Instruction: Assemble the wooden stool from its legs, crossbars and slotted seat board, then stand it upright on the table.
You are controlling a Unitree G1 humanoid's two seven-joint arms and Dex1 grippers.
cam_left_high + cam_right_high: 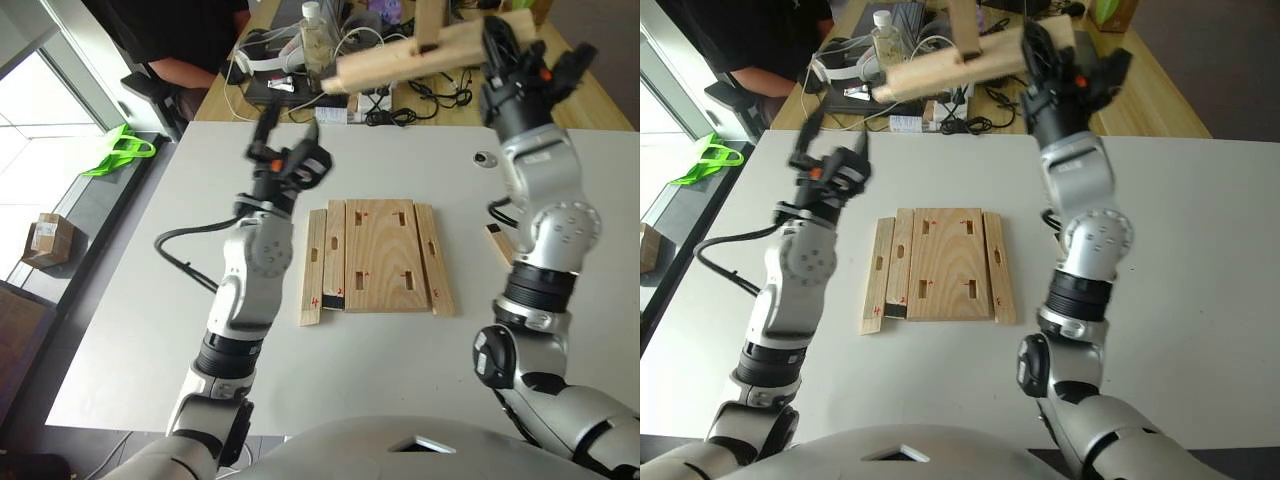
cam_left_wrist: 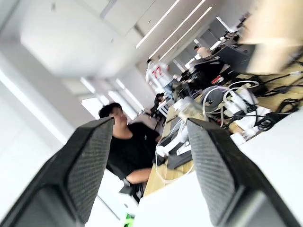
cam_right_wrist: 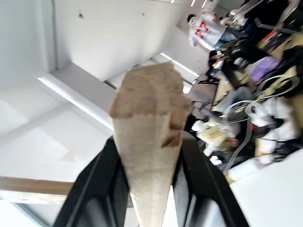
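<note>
Seat board [image 1: 380,255], the slotted one, is laid flat about the middle of the white table [image 1: 150,330], slots up and red marks scribbled on it. Two wooden strips [image 1: 334,250] are tucked against its left side, the outer one reaching a bit nearer the front edge. One more strip [image 1: 434,258] is lined up along its right side. A small wooden block [image 1: 497,243] is left lying toward the right edge, close by the right arm.

Further back, the left gripper [image 1: 290,125] is held up off the surface past the board's far left corner, fingers [image 2: 90,165] spread wide with nothing between them. A little round fitting [image 1: 484,158] can be made out toward the far edge.

Highest and furthest, the right gripper [image 1: 505,45] is clamped around a chunky wooden leg [image 1: 400,60]. That leg is held roughly level in the air over the far edge, with a thinner crossbar [image 1: 430,25] stuck upright out of it. Behind the table, a wooden desk [image 1: 600,100] is cluttered with cables [image 1: 430,90] and a clear bottle [image 1: 315,40].
</note>
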